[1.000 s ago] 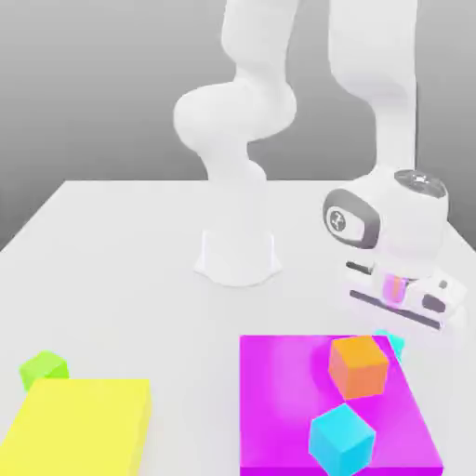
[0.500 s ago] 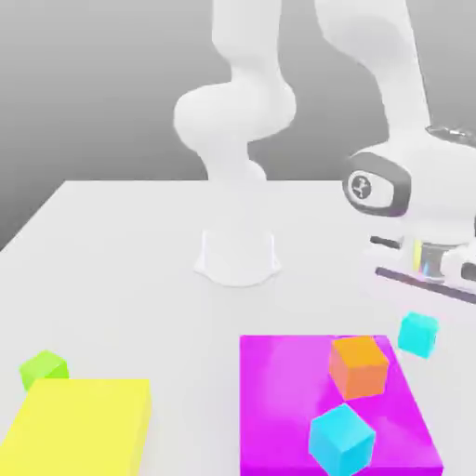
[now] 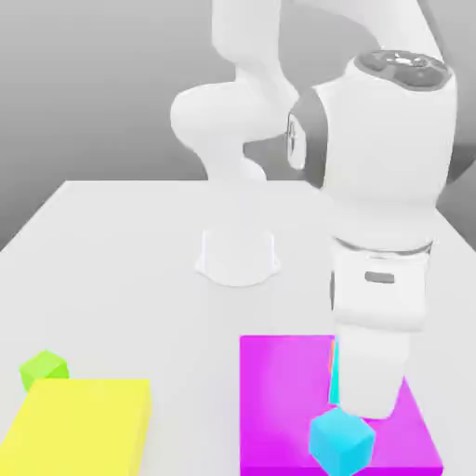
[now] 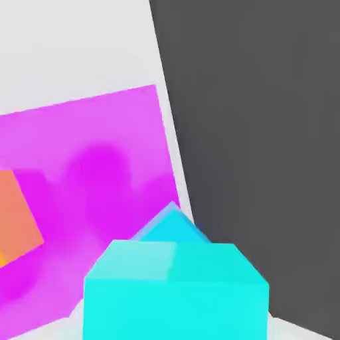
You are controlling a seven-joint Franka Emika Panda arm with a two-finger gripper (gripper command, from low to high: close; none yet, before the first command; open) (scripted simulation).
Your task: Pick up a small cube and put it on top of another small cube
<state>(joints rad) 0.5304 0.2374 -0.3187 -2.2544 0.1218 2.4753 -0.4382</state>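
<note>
The small turquoise cube (image 4: 176,289) sits close under the hand camera, and my gripper (image 3: 361,395) is shut on it. It hangs over the magenta platform (image 4: 99,146). The orange cube (image 4: 16,222) rests on that platform, off to one side of the held cube and cut off by the picture's edge. In the exterior view my hand stands upright over the platform's far right part and covers the orange cube.
A larger sky-blue cube (image 3: 341,440) lies on the magenta platform (image 3: 279,400), just in front of my hand. A lime-green cube (image 3: 43,368) and a flat yellow block (image 3: 84,426) sit at the exterior view's left. The arm's white base (image 3: 238,256) stands mid-table.
The hand lifted the turquoise cube off the table at the platform's right, turned, and swung over the magenta platform. It now hides the orange cube in the exterior view.
</note>
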